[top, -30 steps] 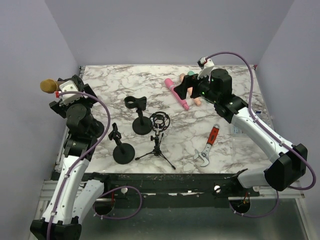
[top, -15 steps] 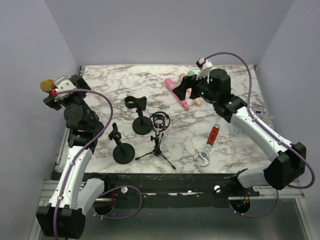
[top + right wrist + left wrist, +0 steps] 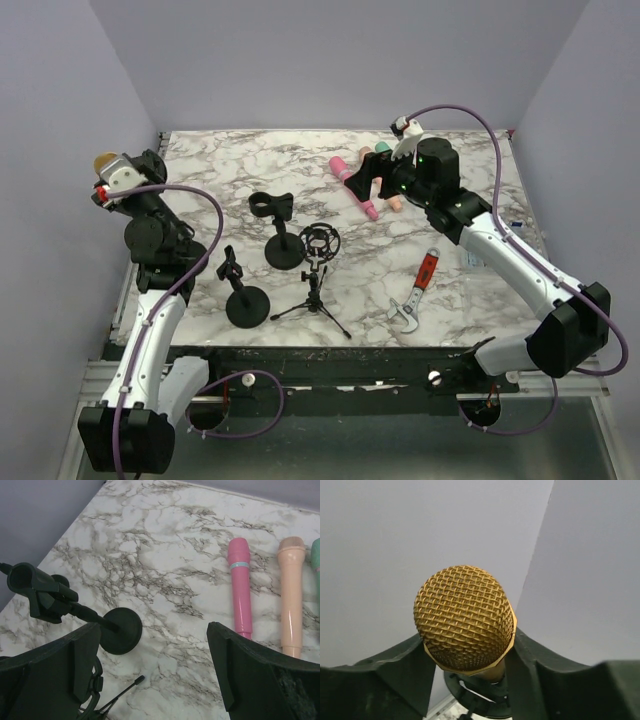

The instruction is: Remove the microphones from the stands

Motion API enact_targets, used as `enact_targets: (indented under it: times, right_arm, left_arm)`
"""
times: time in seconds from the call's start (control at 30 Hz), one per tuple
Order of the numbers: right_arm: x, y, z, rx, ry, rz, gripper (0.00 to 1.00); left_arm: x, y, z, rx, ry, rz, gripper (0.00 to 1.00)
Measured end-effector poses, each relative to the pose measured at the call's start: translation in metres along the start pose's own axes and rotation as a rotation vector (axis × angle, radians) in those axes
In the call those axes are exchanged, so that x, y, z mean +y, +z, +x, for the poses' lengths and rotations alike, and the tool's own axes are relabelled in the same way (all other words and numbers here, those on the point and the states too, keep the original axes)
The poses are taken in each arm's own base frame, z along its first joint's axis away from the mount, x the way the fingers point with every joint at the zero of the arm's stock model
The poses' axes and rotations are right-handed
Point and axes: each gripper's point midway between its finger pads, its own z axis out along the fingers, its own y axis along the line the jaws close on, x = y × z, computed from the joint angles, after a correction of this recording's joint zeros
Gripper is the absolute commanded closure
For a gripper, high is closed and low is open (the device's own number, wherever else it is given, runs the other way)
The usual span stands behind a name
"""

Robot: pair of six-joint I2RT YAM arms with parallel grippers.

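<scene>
The gold mesh-headed microphone [image 3: 464, 617] fills the left wrist view. My left gripper [image 3: 467, 636] is shut on it, a dark finger pressed on each side just under the head. A black clip of the stand [image 3: 479, 698] shows below the head. From above, the microphone [image 3: 104, 159] peeks out at the table's far left edge behind the left gripper [image 3: 112, 170]; the rest of its stand is hidden by the arm. My right gripper [image 3: 152, 627] hangs open over the marble with nothing between its fingers, seen from above as the right gripper [image 3: 368, 178].
Two empty black stands [image 3: 283, 248] [image 3: 246, 304] and a tripod with a shock mount [image 3: 319, 243] stand mid-table. A pink microphone [image 3: 355, 187], a peach one [image 3: 291, 595] and a green one [image 3: 316, 555] lie at the back. A red-handled wrench [image 3: 415, 292] lies to the right.
My left gripper's fingers have closed in on the gold microphone's head, and the left wrist has drawn in toward it. The right arm has barely shifted.
</scene>
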Motion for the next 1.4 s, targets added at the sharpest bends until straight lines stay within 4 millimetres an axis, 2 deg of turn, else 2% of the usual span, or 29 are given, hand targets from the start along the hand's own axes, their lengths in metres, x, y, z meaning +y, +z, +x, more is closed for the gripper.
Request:
enact_targets:
  times: [0.13, 0.47, 0.7, 0.93, 1.1, 1.2, 1.33, 1.4]
  right_arm:
    - [-0.001, 0.001, 0.002, 0.005, 0.001, 0.001, 0.04]
    - [-0.001, 0.002, 0.002, 0.006, 0.002, 0.001, 0.04]
    - [-0.001, 0.002, 0.002, 0.006, 0.002, 0.001, 0.04]
    - [0.000, 0.002, 0.002, 0.006, 0.005, 0.001, 0.04]
    - [0.002, 0.001, 0.002, 0.008, 0.016, -0.008, 0.04]
    - [0.006, 0.000, 0.002, 0.010, 0.034, -0.030, 0.04]
    - [0.022, -0.007, 0.001, 0.005, 0.074, -0.103, 0.04]
    - [0.037, -0.013, -0.002, -0.010, 0.101, -0.178, 0.04]
  left_arm:
    - [-0.001, 0.000, -0.006, -0.024, -0.018, 0.012, 0.99]
    - [0.002, 0.002, -0.042, -0.079, -0.043, 0.013, 1.00]
    - [0.003, 0.001, -0.093, -0.140, -0.126, 0.041, 1.00]
    - [-0.003, -0.009, -0.128, -0.126, -0.220, 0.128, 1.00]
    - [-0.026, -0.032, -0.154, -0.097, -0.326, 0.332, 1.00]
    - [-0.057, -0.057, -0.165, -0.071, -0.403, 0.558, 1.00]
    - [-0.105, -0.095, -0.158, 0.025, -0.487, 0.877, 1.00]
    - [-0.127, -0.115, -0.154, 0.082, -0.531, 1.030, 1.00]
